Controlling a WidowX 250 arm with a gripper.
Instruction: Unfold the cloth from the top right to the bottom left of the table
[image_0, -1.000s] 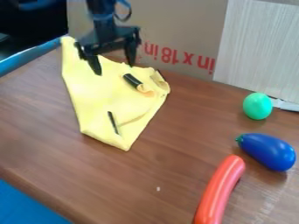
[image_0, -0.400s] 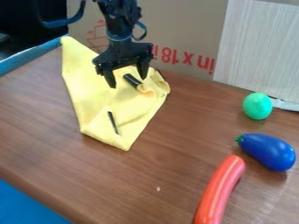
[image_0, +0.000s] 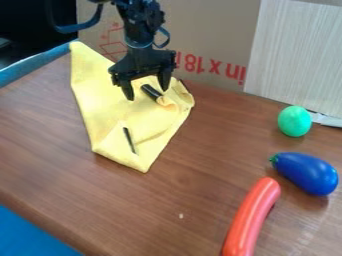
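Table (image_0: 200, 200) lay below gripper (image_0: 147, 93); gripper, spread wide, empty, had shifted over cloth (image_0: 117, 112) nearer curled fold, likely readying grasp.

Glossy blue eggplant (image_0: 306, 173) (plastic, seemingly).

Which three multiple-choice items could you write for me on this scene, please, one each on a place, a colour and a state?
1. Where does the gripper hang?
A) over the red sausage
B) over the green ball
C) over the yellow cloth

2. What colour is the body of the toy eggplant?
A) blue
B) white
C) orange

3. How do the gripper's jaws stand?
A) pressed together
B) apart
C) clamped on the toy eggplant

Right letters:
1 C: the jaws point down, with the yellow cloth seen behind and around their tips.
2 A: its whole rounded body is blue.
3 B: a wide gap shows between the jaws.
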